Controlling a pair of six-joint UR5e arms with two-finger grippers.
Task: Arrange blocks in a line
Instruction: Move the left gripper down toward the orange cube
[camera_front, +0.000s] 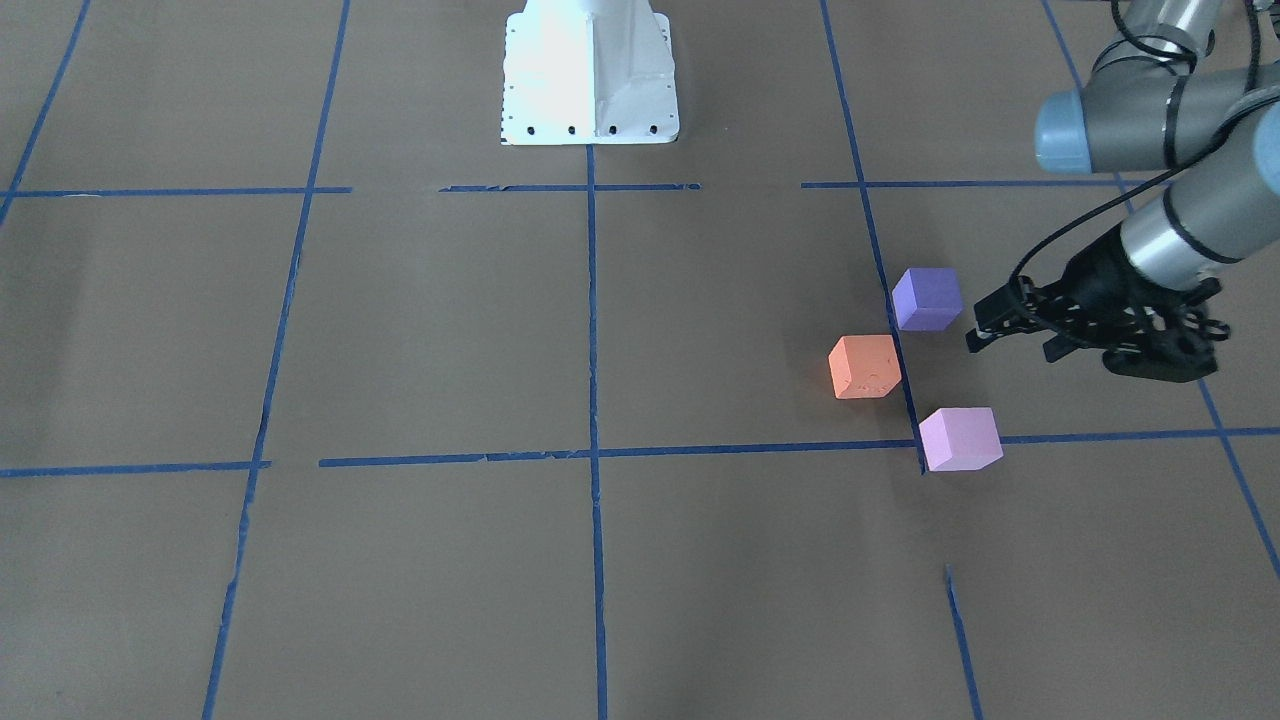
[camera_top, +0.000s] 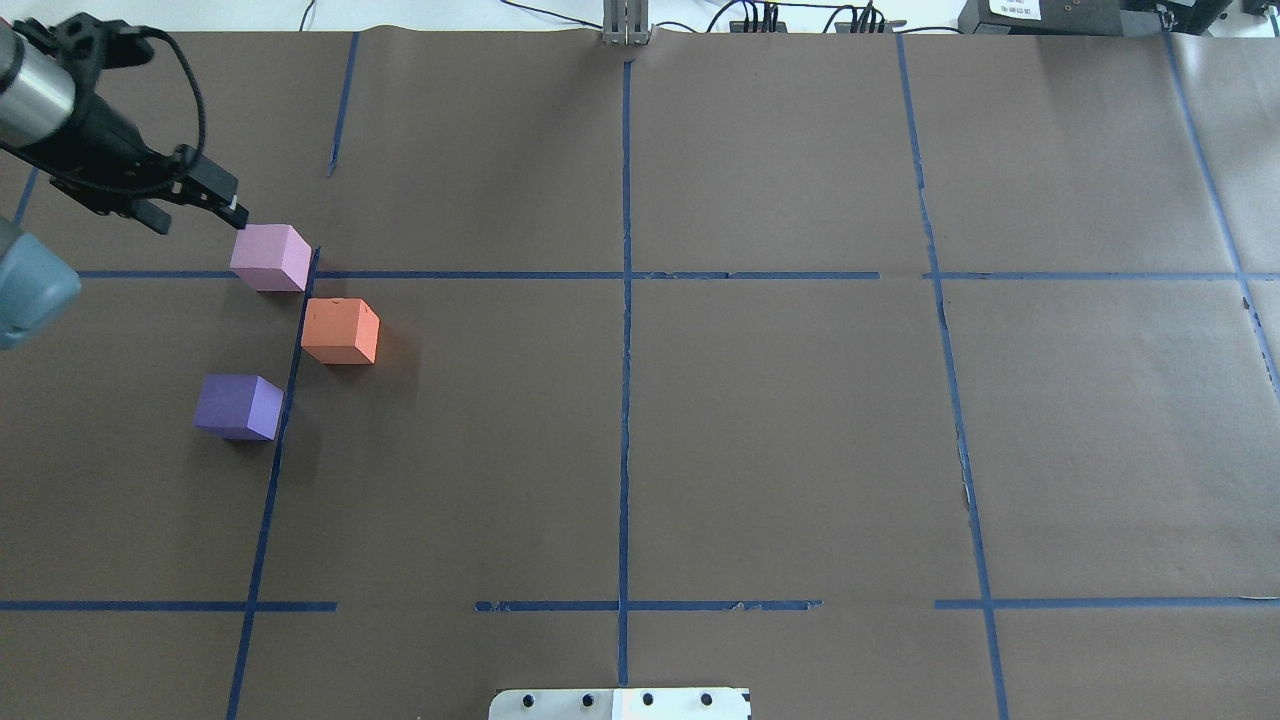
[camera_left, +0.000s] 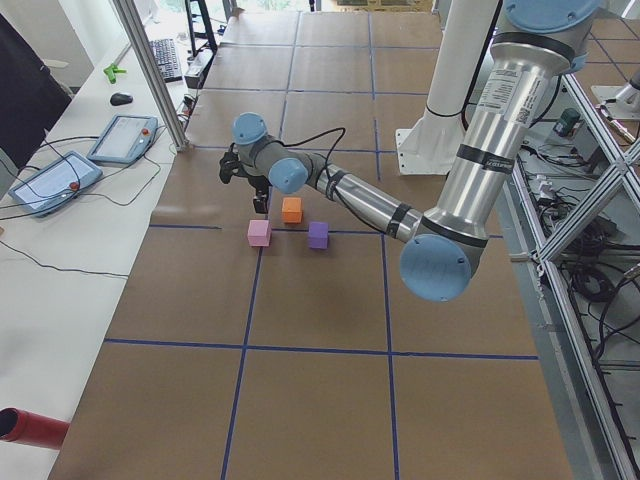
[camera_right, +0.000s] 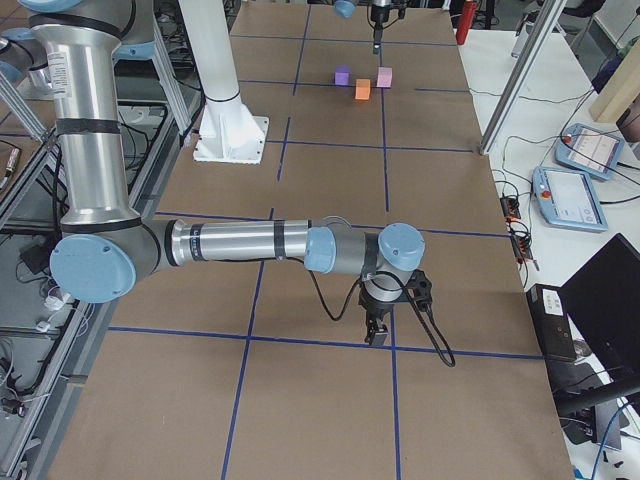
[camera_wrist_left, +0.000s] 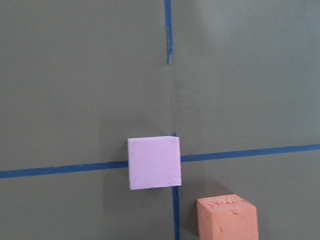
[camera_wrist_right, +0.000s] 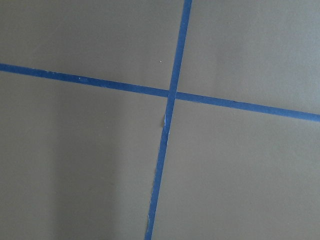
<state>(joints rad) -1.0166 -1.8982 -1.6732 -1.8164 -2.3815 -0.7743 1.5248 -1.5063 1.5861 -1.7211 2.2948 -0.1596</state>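
Clock bearings are read on the overhead view, with 12 o'clock pointing away from the robot.

- Blocks: three small matte foam-like cubes, one of each colour, all sitting on the table's far left part.
- The orange foam cube (camera_top: 340, 331) sits on the 3 o'clock side of a long blue tape line (camera_top: 285, 400).
- The pale pink-lilac foam cube (camera_top: 270, 257) is at about 10:30 from the orange one. It is near it but apart, on a crossing of tape lines.
- The violet-blue purple foam cube (camera_top: 238, 407) is at about 8 o'clock from the orange one, just on the 9 o'clock side of the same tape line.
- Progress: no line yet. Pink and purple roughly follow the tape, and orange bulges out toward 3 o'clock. I judge that one shift of orange toward 9 o'clock, or shifts of the other two, is what is left.
- Left gripper (camera_top: 200, 215): at 10 o'clock of the pink cube. Its two black fingers are spread apart with nothing between them. Its wrist camera looks down on the pink cube.
- Right gripper (camera_right: 380, 325): one, well apart from the blocks, over a tape crossing at the table's other end. I cannot tell how its claw stands.
- Also present: brown paper table cover (camera_top: 780, 430), white robot base (camera_front: 590, 70).
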